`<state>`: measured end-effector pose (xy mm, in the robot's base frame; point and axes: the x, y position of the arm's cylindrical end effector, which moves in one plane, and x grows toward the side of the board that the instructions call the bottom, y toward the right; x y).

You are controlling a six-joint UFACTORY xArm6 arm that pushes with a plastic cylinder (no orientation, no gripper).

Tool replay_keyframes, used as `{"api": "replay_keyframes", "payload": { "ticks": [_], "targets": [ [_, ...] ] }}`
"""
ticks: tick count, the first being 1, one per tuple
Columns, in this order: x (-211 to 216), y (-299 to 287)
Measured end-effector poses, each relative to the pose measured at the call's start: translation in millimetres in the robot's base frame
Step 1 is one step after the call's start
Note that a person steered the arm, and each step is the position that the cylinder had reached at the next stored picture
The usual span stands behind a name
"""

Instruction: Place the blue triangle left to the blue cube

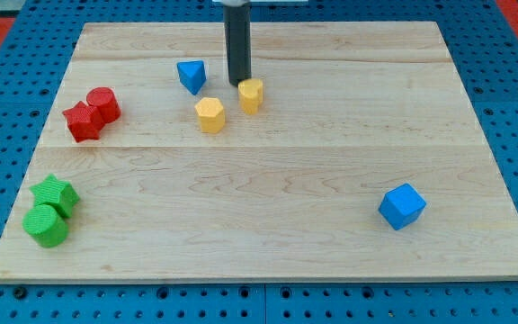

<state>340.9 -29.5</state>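
Note:
The blue triangle lies on the wooden board near the view's top, left of centre. The blue cube sits far off at the view's lower right. My tip comes straight down from the view's top and rests on the board to the right of the blue triangle, a short gap away. It stands just left of and above a yellow block, very close to it or touching.
A second yellow block, hexagon-like, lies below the tip. A red cylinder and a red star-like block touch at the left. A green star and green cylinder sit at the lower left.

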Motion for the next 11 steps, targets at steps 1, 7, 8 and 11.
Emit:
{"api": "replay_keyframes", "payload": {
  "ticks": [1, 7, 8, 11],
  "targets": [
    [-6, -21],
    [-38, 62],
    [-56, 79],
    [53, 56]
  ]
}}
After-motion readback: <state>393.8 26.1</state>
